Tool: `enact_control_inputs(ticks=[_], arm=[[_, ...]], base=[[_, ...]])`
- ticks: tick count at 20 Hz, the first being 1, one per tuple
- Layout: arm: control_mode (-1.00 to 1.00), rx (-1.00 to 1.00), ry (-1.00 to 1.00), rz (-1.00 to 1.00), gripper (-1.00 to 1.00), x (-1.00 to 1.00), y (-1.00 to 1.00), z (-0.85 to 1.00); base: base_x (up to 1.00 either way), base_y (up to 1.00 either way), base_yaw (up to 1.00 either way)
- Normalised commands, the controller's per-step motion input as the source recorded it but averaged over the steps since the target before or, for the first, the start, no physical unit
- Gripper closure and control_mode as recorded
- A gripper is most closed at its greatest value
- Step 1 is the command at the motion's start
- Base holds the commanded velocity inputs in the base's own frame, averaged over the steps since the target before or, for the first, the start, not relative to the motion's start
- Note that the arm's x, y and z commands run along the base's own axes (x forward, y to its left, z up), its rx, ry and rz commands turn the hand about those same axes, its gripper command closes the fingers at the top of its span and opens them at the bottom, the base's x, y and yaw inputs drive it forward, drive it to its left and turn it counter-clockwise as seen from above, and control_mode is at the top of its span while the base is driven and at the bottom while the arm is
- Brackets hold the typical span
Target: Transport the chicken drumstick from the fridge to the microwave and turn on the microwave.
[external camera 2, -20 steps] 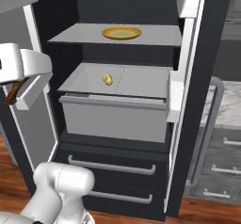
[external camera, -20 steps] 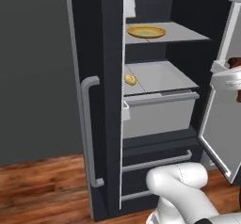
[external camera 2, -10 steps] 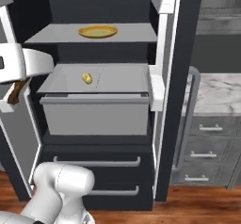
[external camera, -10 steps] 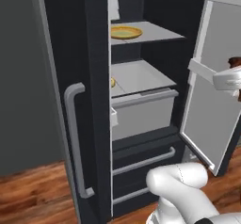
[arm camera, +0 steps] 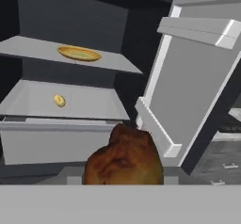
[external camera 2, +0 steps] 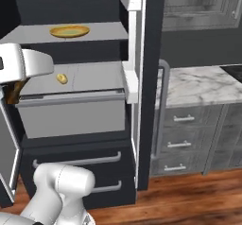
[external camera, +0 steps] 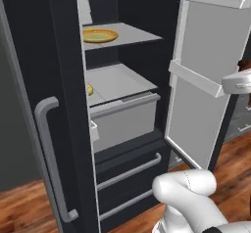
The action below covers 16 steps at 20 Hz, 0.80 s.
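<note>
**Drumstick in my grip, outside the open fridge**

My gripper (arm camera: 123, 183) is closed on the chicken drumstick (arm camera: 124, 158), held in front of the fridge (external camera: 63, 80), whose doors stand open. Inside, a yellow plate (arm camera: 79, 53) sits on the upper shelf and a small round yellow food item (arm camera: 59, 100) lies on the shelf above the grey drawer (external camera 2: 71, 115).

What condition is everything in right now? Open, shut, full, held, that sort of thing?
fridge: right-hand door open, left-hand door open.
grey drawer: shut.
yellow plate: empty, on the upper shelf.
small round yellow food: lying on the lower shelf.
chicken drumstick: out of the fridge, close under the hand camera.
tool: hidden.
</note>
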Motion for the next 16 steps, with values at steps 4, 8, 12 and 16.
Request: enact_control_inputs(ticks=[4, 8, 12, 16], arm=[[1.00, 0.00, 0.00, 0.00, 1.00, 0.00, 0.00, 0.00], [1.00, 0.00, 0.00, 0.00, 1.00, 0.00, 0.00, 0.00], [1.00, 0.00, 0.00, 0.00, 1.00, 0.00, 0.00, 0.00], [1.00, 0.00, 0.00, 0.00, 1.00, 0.00, 0.00, 0.00]], base=[[-0.24, -0.52, -0.28], [-0.29, -0.43, -0.27], [-0.33, -0.41, -0.28], [-0.42, -0.42, -0.29]])
